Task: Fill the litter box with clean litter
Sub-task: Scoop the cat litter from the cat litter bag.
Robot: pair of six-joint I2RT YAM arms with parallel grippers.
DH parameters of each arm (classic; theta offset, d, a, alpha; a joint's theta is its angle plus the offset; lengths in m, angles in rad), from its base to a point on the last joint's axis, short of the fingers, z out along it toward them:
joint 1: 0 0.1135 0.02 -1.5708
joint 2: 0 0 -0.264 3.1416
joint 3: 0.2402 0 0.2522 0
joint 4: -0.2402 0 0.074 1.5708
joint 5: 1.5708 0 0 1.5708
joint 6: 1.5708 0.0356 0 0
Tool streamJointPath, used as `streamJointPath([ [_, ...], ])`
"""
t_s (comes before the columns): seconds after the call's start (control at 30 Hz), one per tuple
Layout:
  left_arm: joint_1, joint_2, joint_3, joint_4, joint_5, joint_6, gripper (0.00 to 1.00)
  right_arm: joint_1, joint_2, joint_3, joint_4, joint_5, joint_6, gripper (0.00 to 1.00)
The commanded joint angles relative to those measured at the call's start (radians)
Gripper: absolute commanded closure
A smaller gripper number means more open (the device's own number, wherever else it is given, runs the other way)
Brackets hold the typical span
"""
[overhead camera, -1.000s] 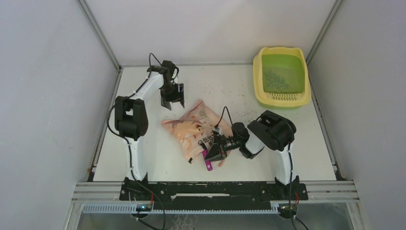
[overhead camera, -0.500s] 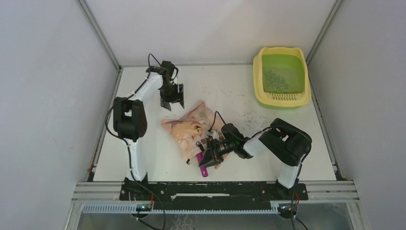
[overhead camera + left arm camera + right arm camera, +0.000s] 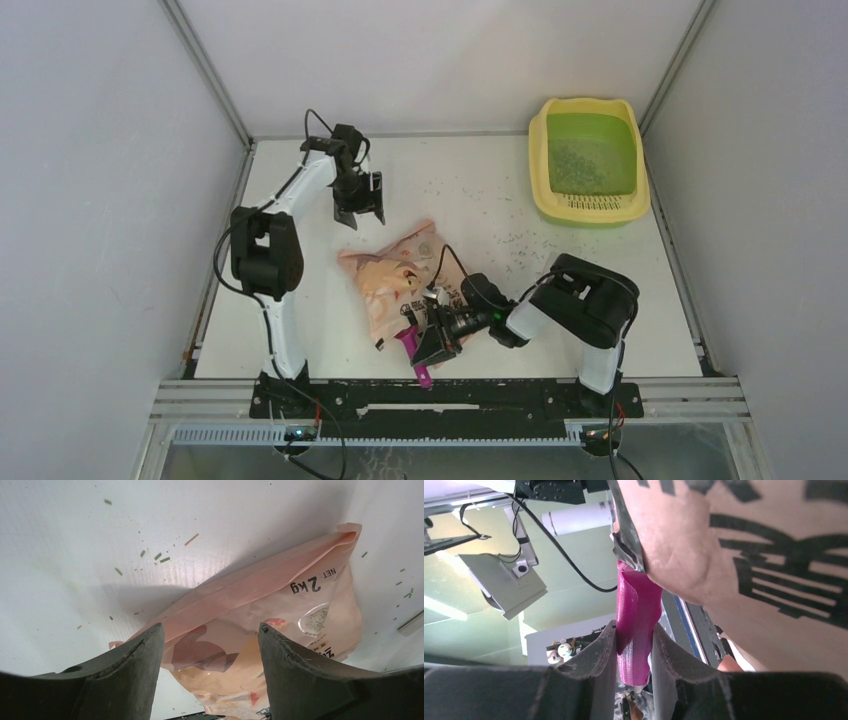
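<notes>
The litter box [image 3: 538, 180], yellow-rimmed with a green basin, stands at the far right corner, and a thin patch of dark litter [image 3: 570, 162] lies in it. A peach-pink bag [image 3: 395, 275] lies flat mid-table. My right gripper [image 3: 427, 348] is low at the bag's near end, shut on the handle of a magenta scoop [image 3: 424, 377]. In the right wrist view the scoop [image 3: 636, 610] runs from my gripper [image 3: 634, 642] up under the bag's [image 3: 749, 555] foil lip, its head hidden. My left gripper [image 3: 360, 220] hovers open above the bag's far edge [image 3: 260, 605], holding nothing.
Loose granules [image 3: 510, 240] are scattered on the white table between the bag and the litter box, and some more [image 3: 160, 557] lie beyond the bag's far edge. Grey walls close in the left, right and back sides.
My right gripper has swung the scoop toward the near edge and to the left, and the bag's near end shifted with it. The left arm has barely moved.
</notes>
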Motion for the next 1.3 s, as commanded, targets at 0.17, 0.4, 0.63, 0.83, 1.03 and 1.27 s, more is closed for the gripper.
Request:
streamJointPath([
  [0.17,0.006,-0.066,-0.032,0.013,0.01,-0.004,0.27,0.02,0.112,-0.123,0.532,-0.08,0.212,1.0],
  [0.4,0.005,-0.061,-0.026,0.01,0.009,-0.011,0.27,0.029,0.115,-0.202,0.506,-0.052,0.177,0.97],
  [0.63,0.003,-0.062,-0.028,0.01,0.007,-0.016,0.27,0.046,0.105,-0.204,0.449,-0.016,0.123,0.85],
  [0.83,0.003,-0.063,-0.03,0.01,0.007,-0.017,0.27,0.05,0.128,-0.192,0.44,0.012,0.117,0.74],
  [1.03,0.002,-0.066,-0.032,0.01,0.009,-0.015,0.27,0.073,0.148,-0.193,0.46,0.043,0.129,0.7],
  [1.27,0.001,-0.072,-0.04,0.012,0.015,-0.014,0.27,0.122,0.153,-0.221,0.5,0.101,0.152,0.64],
])
